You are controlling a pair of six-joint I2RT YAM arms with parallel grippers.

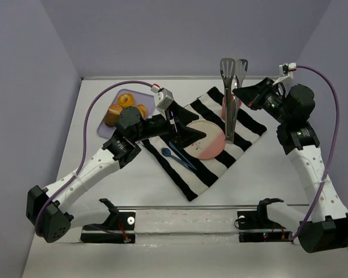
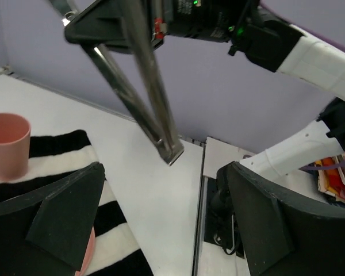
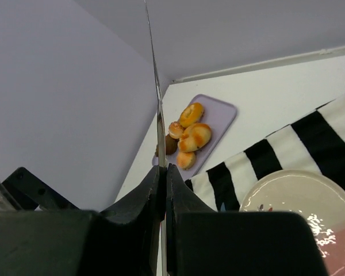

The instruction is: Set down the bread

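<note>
The bread, a small round golden-orange bun (image 3: 186, 160), lies at the near end of a lavender tray (image 3: 223, 115) among other baked pieces. Those include a ring-shaped bagel (image 3: 191, 114) and a dark brown lump (image 3: 170, 145). The tray (image 1: 106, 131) sits at the back left of the table. My left gripper (image 1: 188, 136) is open and empty, high over the striped cloth (image 1: 188, 179) by the plate (image 1: 211, 147); it also shows in the left wrist view (image 2: 172, 230). My right gripper (image 1: 242, 91) is shut on metal tongs (image 1: 229, 116), held above the plate; its jaws (image 3: 165, 178) pinch the thin tongs.
A pink cup (image 2: 8, 144) stands on the cloth behind the tongs (image 2: 144, 86). A blue spoon (image 1: 175, 154) lies on the cloth beside the plate. The left arm crosses in front of the tray. Walls close the table at the back and left.
</note>
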